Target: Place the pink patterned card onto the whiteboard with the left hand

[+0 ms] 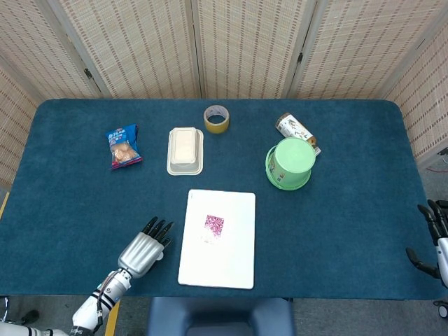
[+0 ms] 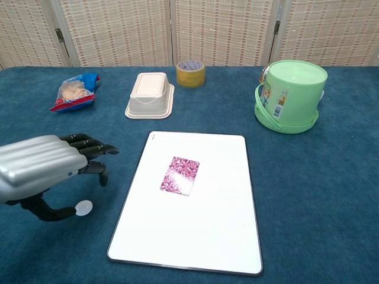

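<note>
— So, what did the room look like?

— Woven, reed-like folding screens (image 1: 245,45) stood along the far side. In front of them the worktop (image 1: 350,224) was covered in a deep blue, carpet-like cloth.

— And the pink patterned card (image 2: 180,175)?

— It lay flat on the whiteboard (image 2: 201,236), in the upper middle part, apart from every edge. The whiteboard sat near the front edge of the worktop, roughly central.

— Where was the left hand (image 2: 44,168)?

— Left of the whiteboard, clear of it, above the blue cloth. Its fingers (image 2: 95,148) were extended and slightly apart, holding nothing. A small white oval object (image 2: 83,207) lay on the cloth just beside it.

— The right hand (image 1: 435,234)?

— Only visible at the far right edge of the head view, off the worktop. Its dark fingers looked spread and empty.

— What else was on the surface?

— Toward the back, a blue snack packet (image 1: 124,146), a white lidded container (image 1: 185,150), a roll of yellow tape (image 1: 216,118), and a green bucket (image 1: 290,163) with a can (image 1: 292,127) lying just behind it.
</note>
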